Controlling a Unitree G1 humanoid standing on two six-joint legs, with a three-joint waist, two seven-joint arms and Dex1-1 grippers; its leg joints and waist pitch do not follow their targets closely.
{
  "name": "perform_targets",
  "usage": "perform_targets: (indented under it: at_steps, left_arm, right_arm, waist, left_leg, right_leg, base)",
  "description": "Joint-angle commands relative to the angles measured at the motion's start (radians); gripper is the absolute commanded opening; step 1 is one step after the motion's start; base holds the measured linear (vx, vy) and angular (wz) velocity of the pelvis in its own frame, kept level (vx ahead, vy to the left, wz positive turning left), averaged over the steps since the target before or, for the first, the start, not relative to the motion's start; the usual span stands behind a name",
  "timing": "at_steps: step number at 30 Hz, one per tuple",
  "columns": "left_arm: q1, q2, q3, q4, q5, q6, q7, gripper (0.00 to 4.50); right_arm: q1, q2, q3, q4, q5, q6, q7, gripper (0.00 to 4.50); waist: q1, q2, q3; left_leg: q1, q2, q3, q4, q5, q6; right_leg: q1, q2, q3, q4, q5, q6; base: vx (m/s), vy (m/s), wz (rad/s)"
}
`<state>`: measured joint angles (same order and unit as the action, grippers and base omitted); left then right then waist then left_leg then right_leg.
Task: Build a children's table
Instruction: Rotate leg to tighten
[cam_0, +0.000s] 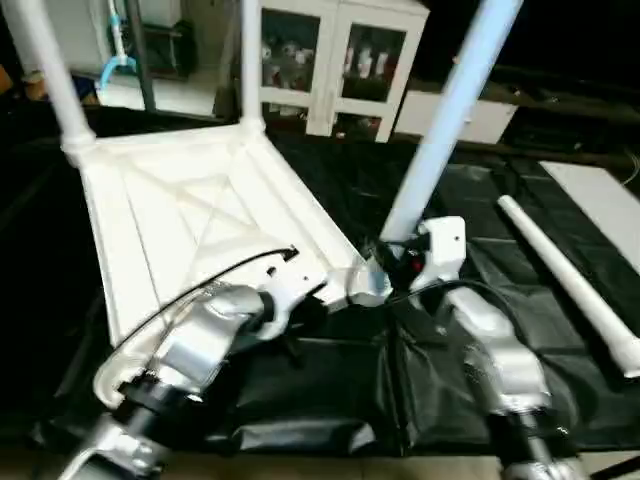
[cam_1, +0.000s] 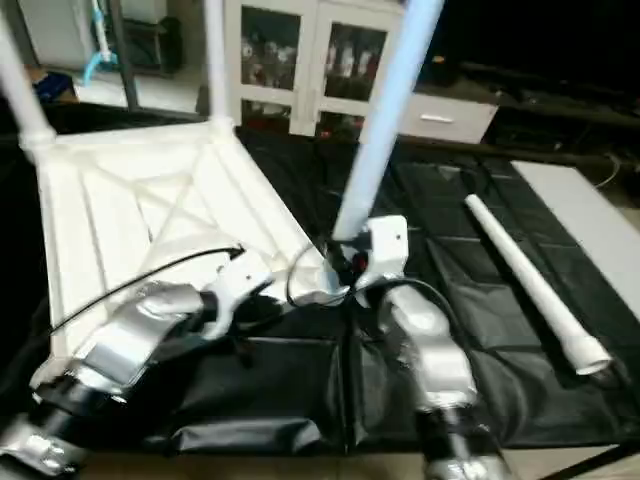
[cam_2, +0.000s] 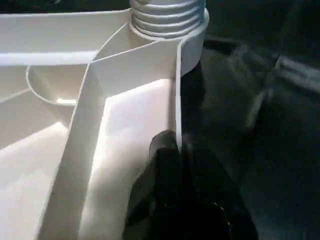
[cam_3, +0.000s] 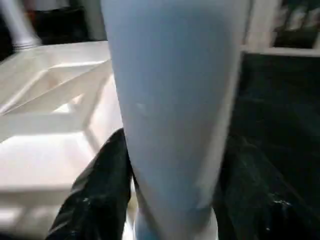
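White plastic table top (cam_0: 190, 220) lies ribbed side up at centre left of the frame on black sheeting (cam_0: 330, 390), two legs (cam_0: 45, 70) standing at its far corners. Left gripper (cam_2: 172, 150) pinches the top's near edge wall, fingers closed on it. Right gripper (cam_3: 170, 165) clasps a third leg (cam_0: 445, 120) upright in the near corner socket. Fourth leg (cam_0: 570, 285) lies loose at right

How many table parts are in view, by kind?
Tops: 1
Legs standing in sockets: 3
Loose legs on the black sheet: 1
Total: 5
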<state>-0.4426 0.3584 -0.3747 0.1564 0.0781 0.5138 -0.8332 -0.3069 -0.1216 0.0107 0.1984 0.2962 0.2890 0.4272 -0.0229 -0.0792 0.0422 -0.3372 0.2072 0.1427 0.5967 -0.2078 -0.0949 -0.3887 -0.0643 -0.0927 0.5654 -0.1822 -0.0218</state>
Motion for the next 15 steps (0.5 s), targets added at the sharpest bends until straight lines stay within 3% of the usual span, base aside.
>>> perform_targets:
  at_steps: [1,3,5,6,8,9,10,13,15]
  left_arm:
    - [0.006,0.057,-0.039,0.022,-0.005,-0.093,-0.098,0.0]
    - [0.013,0.093,-0.048,0.014,-0.027,-0.151,-0.176,0.0]
    - [0.023,0.141,-0.061,-0.005,-0.048,-0.182,-0.265,0.0]
    - [0.027,0.166,-0.068,-0.012,-0.057,-0.195,-0.31,0.0]
    - [0.031,0.193,-0.075,-0.018,-0.067,-0.207,-0.357,0.0]
    - [0.031,0.193,-0.075,-0.018,-0.068,-0.207,-0.358,0.0]
    - [0.033,0.197,-0.073,-0.019,-0.078,-0.206,-0.374,0.0]
    - [0.033,0.204,-0.077,-0.02,-0.088,-0.213,-0.401,0.0]
    - [0.033,0.209,-0.082,-0.015,-0.092,-0.227,-0.41,0.0]
  right_arm:
    - [0.005,-0.088,0.01,-0.058,0.058,0.074,0.147,2.95]
    - [0.007,-0.164,0.039,-0.057,0.05,0.065,0.25,2.95]
    - [0.016,-0.255,0.07,-0.056,0.055,0.037,0.402,2.95]
    - [0.025,-0.308,0.079,-0.06,0.072,0.033,0.499,2.95]
    - [0.035,-0.374,0.083,-0.064,0.086,0.023,0.619,2.95]
    - [0.035,-0.376,0.083,-0.064,0.086,0.022,0.622,2.95]
    - [0.035,-0.4,0.08,-0.059,0.096,0.025,0.67,2.95]
    - [0.019,-0.432,0.073,-0.031,0.098,0.008,0.732,2.95]
    - [0.0,-0.433,0.074,-0.015,0.095,-0.008,0.738,2.95]
  waist:
    - [0.005,0.014,-0.048]
    - [0.011,0.016,-0.047]
    - [0.016,0.01,-0.049]
    - [0.025,0.012,-0.051]
    - [0.037,0.011,-0.06]
    - [0.047,0.009,-0.057]
    - [0.05,0.007,-0.057]
    - [0.057,0.006,-0.061]
    - [0.055,0.005,-0.058]
  left_leg:
    - [-0.008,0.027,-0.004,-0.096,-0.34,0.015]
    - [-0.006,0.027,0.005,-0.091,-0.291,0.025]
    - [-0.008,0.024,0.015,-0.083,-0.263,0.041]
    - [0.0,0.027,0.022,-0.078,-0.241,0.051]
    - [-0.005,0.03,0.027,-0.072,-0.15,0.074]
    - [-0.002,0.029,0.035,-0.069,-0.097,0.095]
    - [-0.006,0.029,0.036,-0.069,-0.069,0.106]
    - [-0.006,0.029,0.034,-0.066,-0.035,0.112]
    - [-0.007,0.03,0.033,-0.067,-0.061,0.105]
  right_leg:
    - [0.037,-0.073,0.052,-0.063,-0.331,-0.118]
    - [0.033,-0.074,0.054,-0.059,-0.298,-0.14]
    - [0.032,-0.071,0.057,-0.054,-0.283,-0.151]
    - [0.025,-0.076,0.06,-0.051,-0.265,-0.166]
    - [0.034,-0.073,0.062,-0.03,-0.142,-0.202]
    - [0.028,-0.068,0.064,-0.017,-0.048,-0.23]
    - [0.031,-0.068,0.064,-0.009,-0.012,-0.248]
    - [0.039,-0.072,0.063,-0.001,0.012,-0.267]
    - [0.038,-0.073,0.062,-0.005,-0.033,-0.262]
  base:
    - [0.0,0.0,0.0]
    - [0.028,-0.011,0.04]
    - [0.06,-0.027,0.09]
    - [0.081,-0.038,0.14]
    - [0.084,-0.035,0.13]
    - [0.069,-0.017,0.07]
    - [0.069,-0.017,0.07]
    - [0.0,0.0,0.0]
    - [0.0,0.0,0.0]
